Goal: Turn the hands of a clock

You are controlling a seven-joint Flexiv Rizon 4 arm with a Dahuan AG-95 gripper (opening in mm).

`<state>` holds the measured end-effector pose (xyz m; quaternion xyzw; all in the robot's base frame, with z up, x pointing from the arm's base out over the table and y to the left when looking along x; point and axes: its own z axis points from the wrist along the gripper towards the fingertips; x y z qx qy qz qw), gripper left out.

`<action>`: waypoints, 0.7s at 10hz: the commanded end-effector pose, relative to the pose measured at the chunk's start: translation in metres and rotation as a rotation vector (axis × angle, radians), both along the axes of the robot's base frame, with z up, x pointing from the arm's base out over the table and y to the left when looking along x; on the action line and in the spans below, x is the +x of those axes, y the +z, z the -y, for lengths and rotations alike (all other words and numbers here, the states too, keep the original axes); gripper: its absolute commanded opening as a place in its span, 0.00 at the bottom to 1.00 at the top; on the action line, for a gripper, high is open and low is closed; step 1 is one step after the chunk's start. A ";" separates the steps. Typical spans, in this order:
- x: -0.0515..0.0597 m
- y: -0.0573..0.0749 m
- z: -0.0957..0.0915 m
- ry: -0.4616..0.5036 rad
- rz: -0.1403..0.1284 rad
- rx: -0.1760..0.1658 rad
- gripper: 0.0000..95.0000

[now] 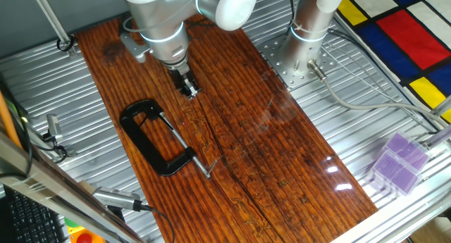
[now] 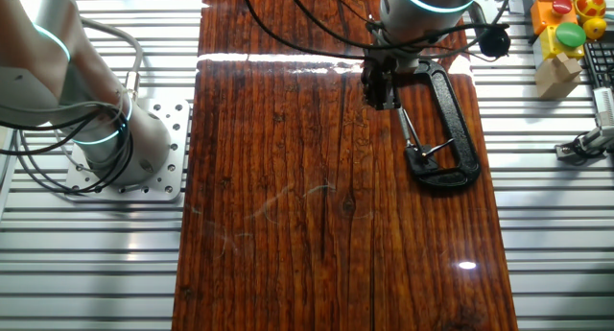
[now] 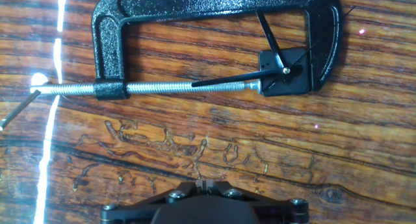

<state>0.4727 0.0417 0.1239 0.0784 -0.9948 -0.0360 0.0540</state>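
Black clock movement (image 3: 284, 73), hands (image 3: 227, 78) splayed, sits pinched in the C-clamp (image 3: 195, 10) just ahead of the gripper (image 3: 203, 182), fingers pressed together, holding nothing.

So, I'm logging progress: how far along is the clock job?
Barely begun. Done: the clock sits held in the clamp. In hand: the tool hovers beside the clamp, touching nothing; it is closed. Left: reaching the hands and turning them.
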 end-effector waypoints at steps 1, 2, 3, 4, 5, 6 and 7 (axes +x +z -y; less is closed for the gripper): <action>-0.001 0.001 0.000 0.001 0.002 0.000 0.00; -0.002 0.001 0.000 0.000 0.002 0.000 0.00; -0.002 0.001 0.000 0.000 0.002 0.001 0.00; -0.002 0.001 0.000 0.001 0.003 0.002 0.00; -0.002 0.001 0.000 0.002 0.004 0.003 0.00; -0.002 0.001 0.000 0.005 0.004 0.004 0.00; -0.002 0.001 0.000 0.008 0.003 0.004 0.00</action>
